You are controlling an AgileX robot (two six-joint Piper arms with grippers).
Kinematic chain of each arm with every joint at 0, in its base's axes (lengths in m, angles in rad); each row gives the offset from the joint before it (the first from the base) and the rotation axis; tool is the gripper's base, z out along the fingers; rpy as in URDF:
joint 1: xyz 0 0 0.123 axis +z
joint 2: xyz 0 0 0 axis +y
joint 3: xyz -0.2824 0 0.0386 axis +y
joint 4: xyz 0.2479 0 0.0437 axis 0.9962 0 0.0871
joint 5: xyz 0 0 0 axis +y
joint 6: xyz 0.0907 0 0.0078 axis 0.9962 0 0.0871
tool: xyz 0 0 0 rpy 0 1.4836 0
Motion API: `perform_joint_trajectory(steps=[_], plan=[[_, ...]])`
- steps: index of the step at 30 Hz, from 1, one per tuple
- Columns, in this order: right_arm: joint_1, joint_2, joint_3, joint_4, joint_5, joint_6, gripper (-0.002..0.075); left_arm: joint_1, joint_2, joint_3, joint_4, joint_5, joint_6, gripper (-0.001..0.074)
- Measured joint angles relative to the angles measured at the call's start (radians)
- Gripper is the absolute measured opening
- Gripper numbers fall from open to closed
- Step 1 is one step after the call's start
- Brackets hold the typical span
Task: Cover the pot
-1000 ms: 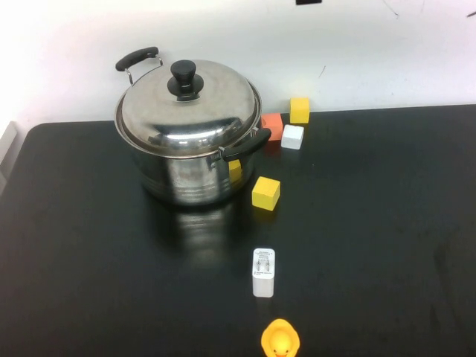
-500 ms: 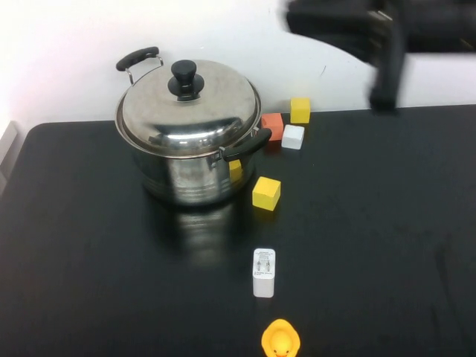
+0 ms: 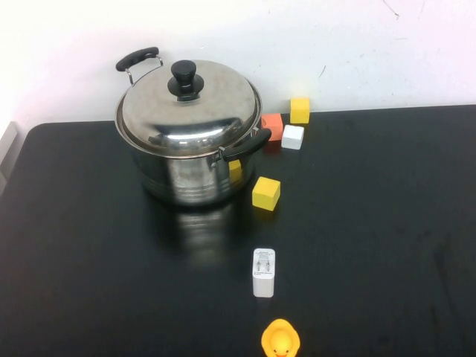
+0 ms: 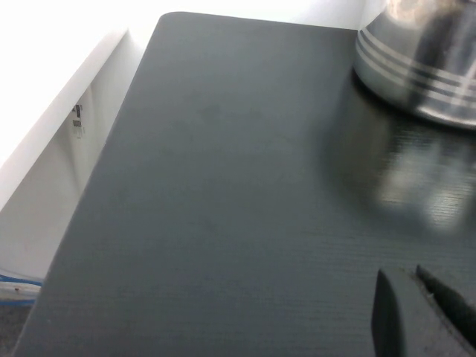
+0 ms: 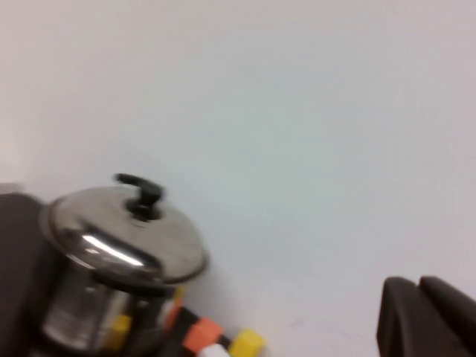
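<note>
The shiny steel pot (image 3: 190, 175) with two black side handles stands at the back left of the black table. The domed steel lid (image 3: 193, 111) with a black knob (image 3: 185, 78) sits on it, closing it. Neither gripper shows in the high view. My left gripper (image 4: 405, 279) is shut and empty, held well above the table, apart from the pot's base (image 4: 424, 67). My right gripper (image 5: 416, 286) is shut and empty, held up in the air facing the wall, far from the covered pot (image 5: 82, 309).
A yellow cube (image 3: 265, 193) lies beside the pot. An orange cube (image 3: 272, 126), a white cube (image 3: 292, 136) and another yellow cube (image 3: 299, 109) sit behind it. A white charger (image 3: 263, 272) and a yellow duck (image 3: 280, 339) lie near the front. The table's left edge (image 4: 97, 186) is close.
Half a second ago my right arm swept blurred across the top right of the high view; now it is out of that view. The pot and lid have not moved.
</note>
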Motion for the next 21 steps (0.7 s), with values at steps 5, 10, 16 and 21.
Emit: perform_joint_trajectory(steps=[5,10,16,21], plan=[[0.000,-0.163,0.134,0.010,0.116,0.008,0.0012,0.000,0.000,0.000,0.000,0.000,0.000,-0.0002],[0.000,-0.209,0.199,0.020,0.173,0.008,0.0012,0.000,0.000,0.000,0.000,0.000,0.000,-0.0002],[0.000,-0.210,0.253,0.415,0.215,-0.491,0.0012,0.000,0.000,0.000,0.000,0.000,0.000,-0.0002],[0.000,-0.220,0.271,1.304,0.387,-1.457,0.0012,0.000,0.000,0.000,0.000,0.000,0.000,-0.0002]])
